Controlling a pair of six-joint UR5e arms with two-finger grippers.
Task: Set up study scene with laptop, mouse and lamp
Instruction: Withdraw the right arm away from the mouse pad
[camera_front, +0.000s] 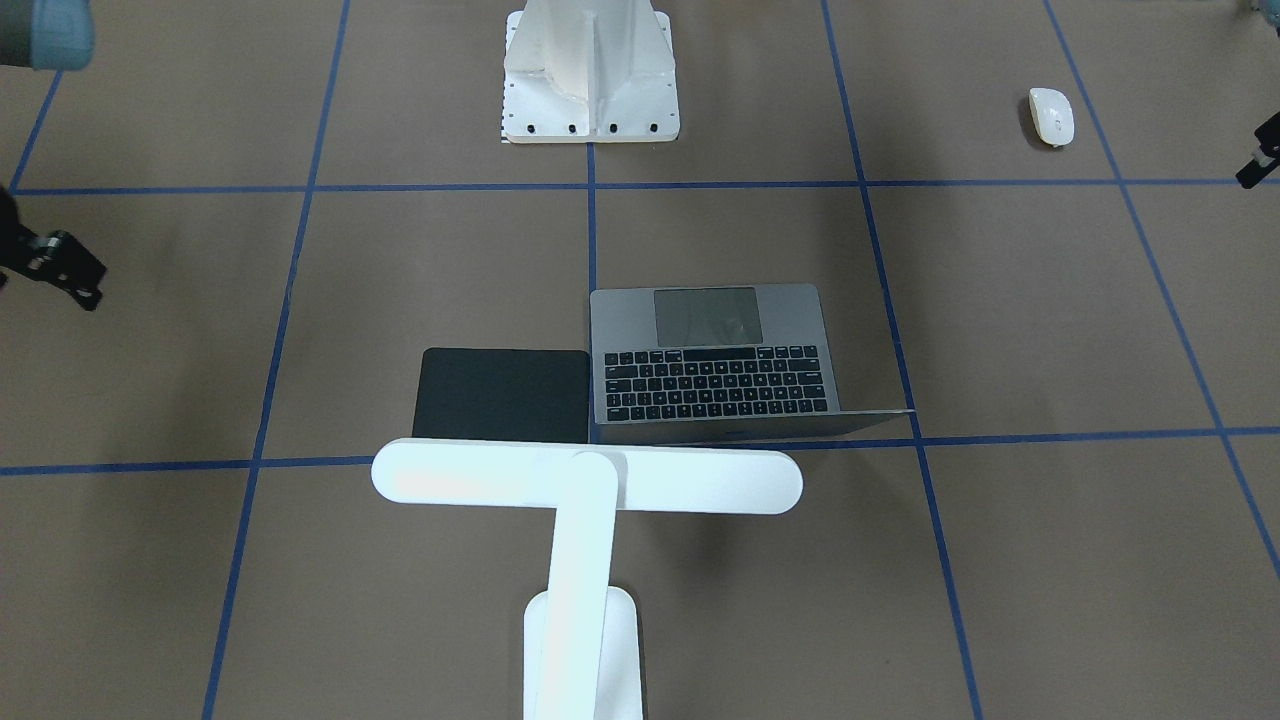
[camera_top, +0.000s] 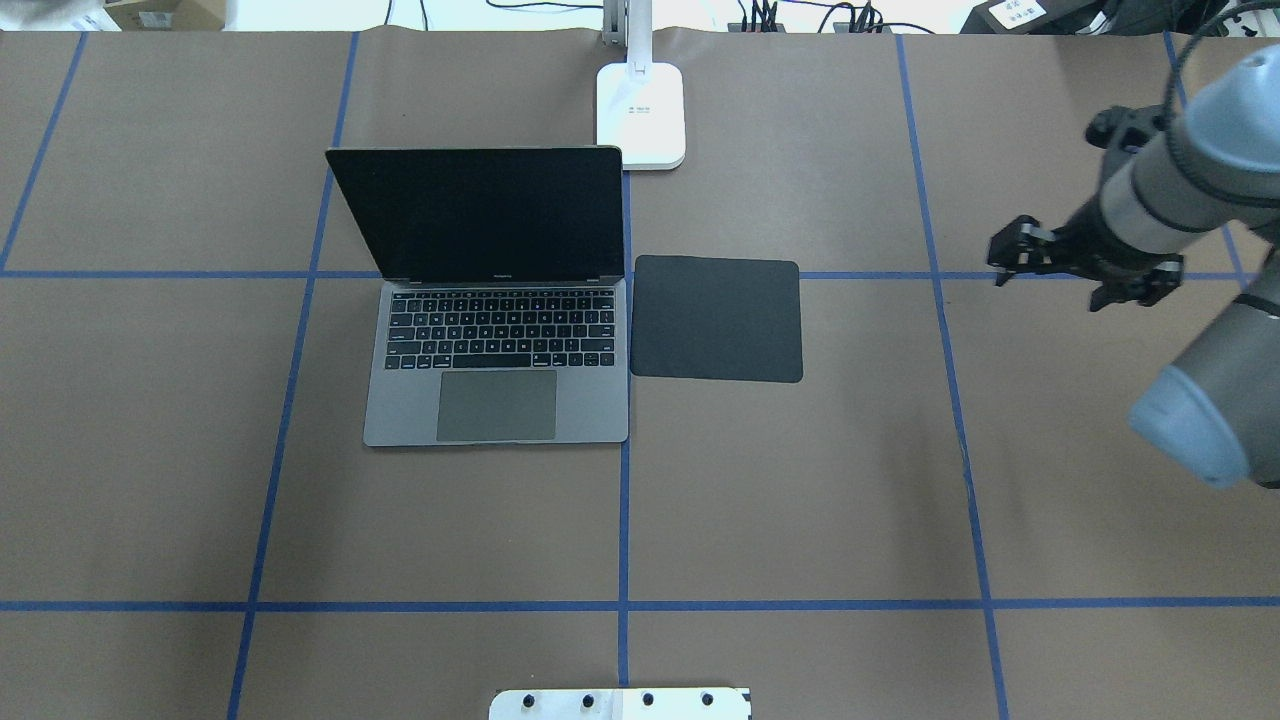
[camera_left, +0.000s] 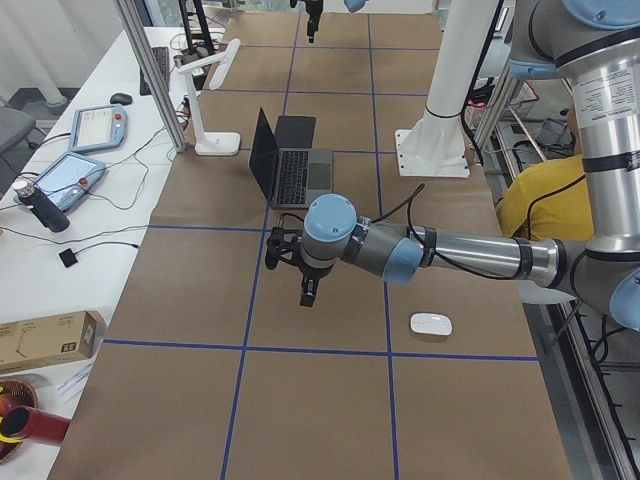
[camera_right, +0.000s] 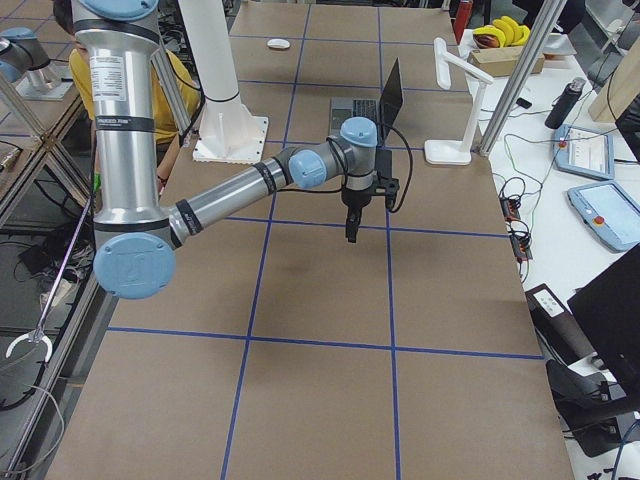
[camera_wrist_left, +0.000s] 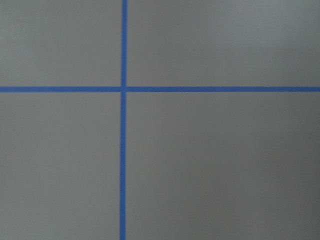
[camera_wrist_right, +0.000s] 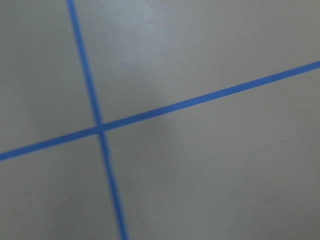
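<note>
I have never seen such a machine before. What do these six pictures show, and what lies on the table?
This is a robot with two arms at a brown table marked with blue tape. Four cameras are fixed around it: one faces the robot, one looks down from behind it, and one stands at each end of the table. The last two pictures come from cameras on the wrists and show only bare table and tape.

The left arm and the right arm hang over the table. I see nothing held, and whether the jaws are open is unclear.

On the table are an open laptop, a black mat beside it, a white lamp, a white mouse lying apart, and a white pedestal.
</note>
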